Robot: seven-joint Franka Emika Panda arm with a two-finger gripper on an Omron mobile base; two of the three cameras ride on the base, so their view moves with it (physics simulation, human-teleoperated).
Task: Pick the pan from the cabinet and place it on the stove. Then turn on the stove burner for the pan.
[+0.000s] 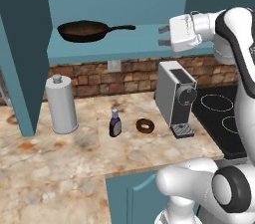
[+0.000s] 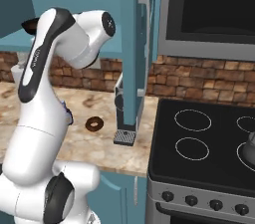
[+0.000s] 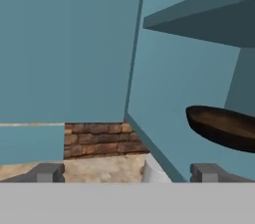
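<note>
I'm on the first step: getting to the pan (image 1: 84,31), which sits on the lower shelf of the open cabinet (image 1: 144,39), its long handle pointing right toward my gripper (image 1: 163,36). The gripper is level with the shelf, just off the end of the handle, jaws spread wide and holding nothing. Nothing has been lifted yet, and the stove (image 2: 209,138) waits well to the right with its left rings bare where I'd set the pan.

Next, I judge, I need to slide the hand left along the shelf until the handle sits between the fingers, then close. The handle is thin, so I'd want it centred before squeezing, and the shelf above leaves ample headroom for the lift.

From the left base view I get the whole layout: pan, handle, gripper, plus the paper towel roll (image 1: 62,103), small bottle (image 1: 115,123), donut (image 1: 145,126) and coffee machine (image 1: 175,97) on the counter below. The right base view gives me the stove knobs (image 2: 191,200) and the cabinet door (image 2: 130,44), while my own arm hides most of the pan. The hand view catches the pan's dark rim (image 3: 224,126) at right, so I'm aimed a bit left of it
</note>
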